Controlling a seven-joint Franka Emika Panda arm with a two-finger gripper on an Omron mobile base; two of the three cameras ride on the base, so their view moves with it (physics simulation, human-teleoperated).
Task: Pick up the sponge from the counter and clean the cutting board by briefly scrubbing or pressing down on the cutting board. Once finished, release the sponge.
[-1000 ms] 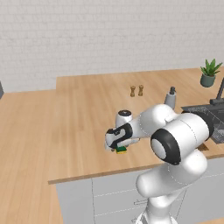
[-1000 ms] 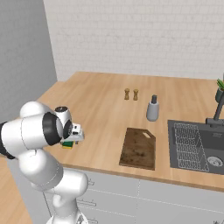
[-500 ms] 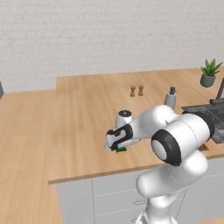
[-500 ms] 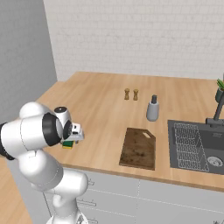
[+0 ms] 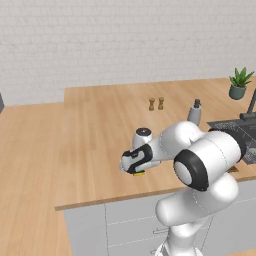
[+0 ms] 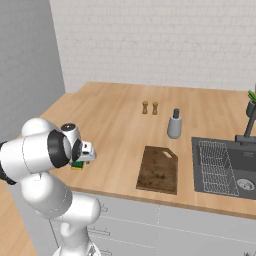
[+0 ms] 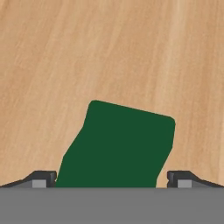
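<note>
Left base view: your white arm's two-finger gripper [image 5: 136, 169] sat low over the small green-topped, yellow-bottomed sponge [image 5: 139, 173] near the front edge of the light-brown wood-plank counter [image 5: 95, 135], much as it had a second before, so no lift had begun.

Right base view: you saw the sponge [image 6: 77, 164] on the counter under the hand, well apart from the flat dark brown wooden cutting board [image 6: 158, 169], which waited untouched.

Hand view: your fingers [image 7: 40, 178] stood spread, one on each side of the sponge's green top [image 7: 118, 146], not yet pinching it; closing looked like the next step.
</note>
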